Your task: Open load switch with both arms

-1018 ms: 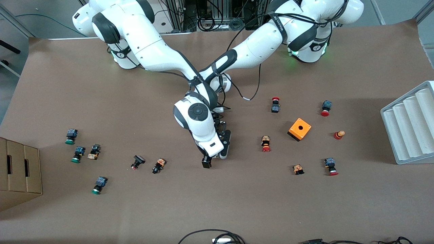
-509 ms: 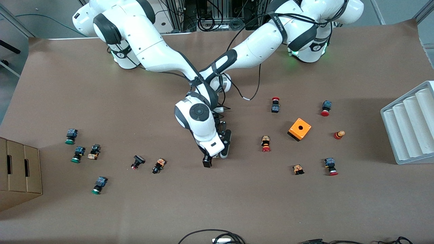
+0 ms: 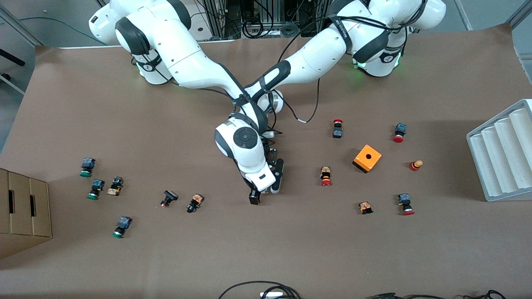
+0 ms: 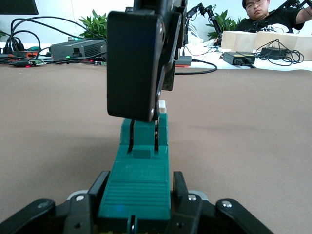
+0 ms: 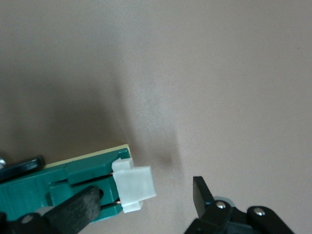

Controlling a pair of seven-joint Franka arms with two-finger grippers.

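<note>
The load switch [image 4: 139, 178] is a narrow green block, level just above the table, with my left gripper [image 4: 139, 197] shut on its sides. A white sliding piece [image 5: 134, 187] sticks out of the switch's free end [image 5: 58, 183]. My right gripper [image 5: 139, 200] is open and straddles that end. One of its fingers [image 5: 73, 209] lies against the green body, and the other stands apart from the white piece. In the front view both grippers meet at mid-table, the right gripper [image 3: 261, 194] beside the left gripper [image 3: 275, 182], and the right hand hides the switch.
An orange box [image 3: 367, 158] with a hole and several red-capped push buttons [image 3: 326, 176] lie toward the left arm's end. Green-capped buttons [image 3: 95, 189] lie toward the right arm's end near a cardboard box [image 3: 20, 207]. A grey ribbed tray [image 3: 503, 153] sits at the table's edge.
My right hand has edged slightly toward the left gripper. The left arm and the switch have not visibly moved.
</note>
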